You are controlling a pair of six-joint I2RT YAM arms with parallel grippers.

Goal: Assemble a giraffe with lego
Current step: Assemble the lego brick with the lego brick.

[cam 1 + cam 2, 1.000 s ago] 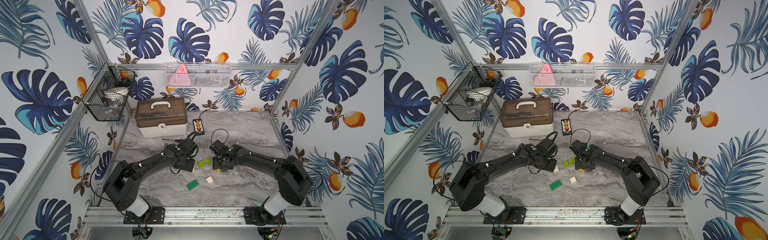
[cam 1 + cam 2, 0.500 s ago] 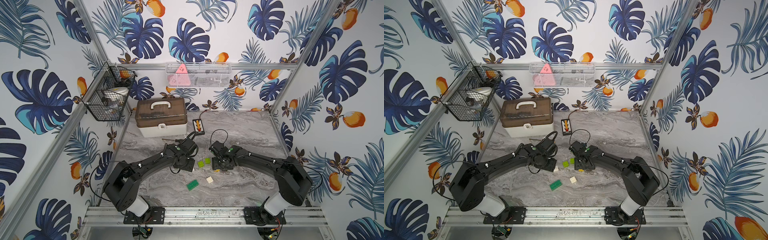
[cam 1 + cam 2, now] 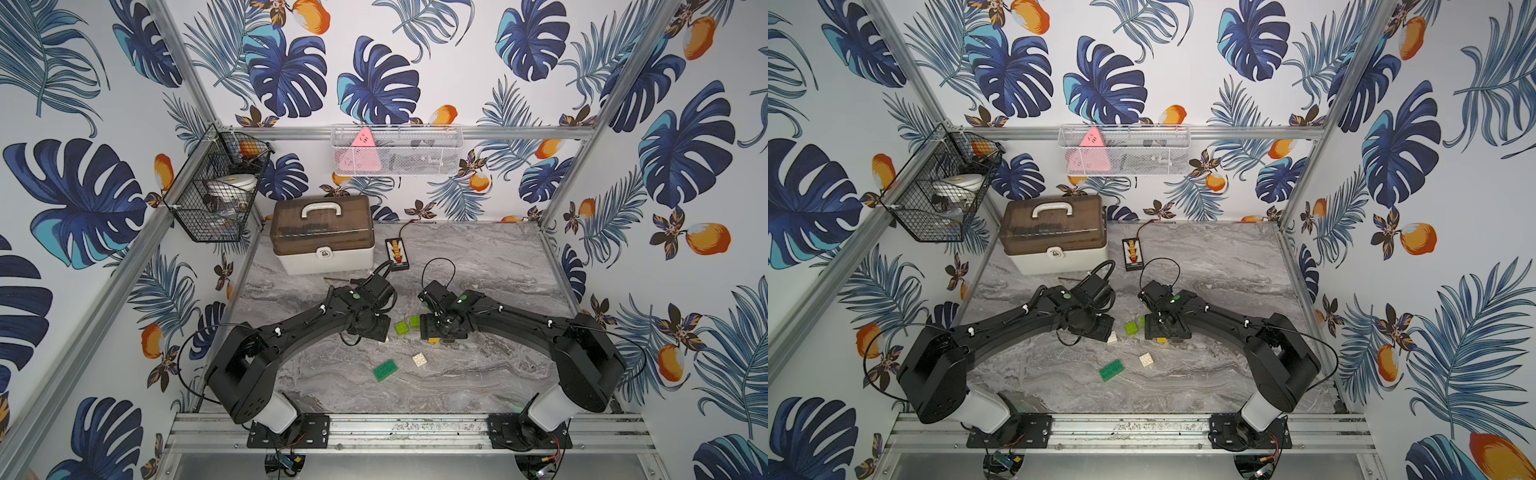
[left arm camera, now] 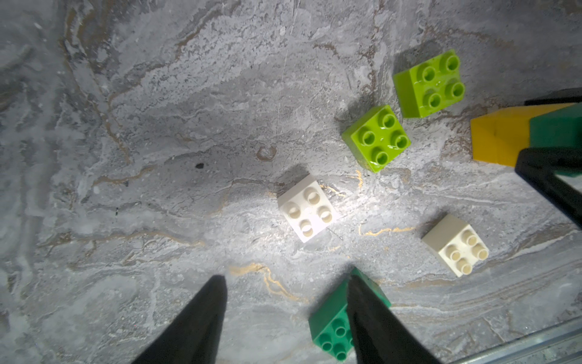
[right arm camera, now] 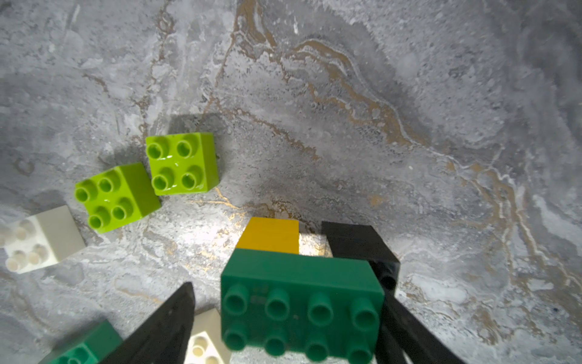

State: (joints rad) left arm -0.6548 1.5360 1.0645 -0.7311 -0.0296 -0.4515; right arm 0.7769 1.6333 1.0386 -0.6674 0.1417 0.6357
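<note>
Jaws parted on each arm — right gripper [image 5: 285, 290] straddles the stacked green brick [image 5: 299, 318] lengthwise. Left gripper [image 4: 285, 279] hangs nearer the white brick [image 4: 307, 208].

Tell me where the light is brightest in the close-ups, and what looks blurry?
Left wrist view: a bright pool around one white brick, dim corners. Right wrist view: glare on a lime brick, brightest patch beside the yellow brick, that white brick blurred at the edge.

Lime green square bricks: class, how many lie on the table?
2. The left lime brick and the right lime brick sit close together, studs up. Others could be hidden from view.
</note>
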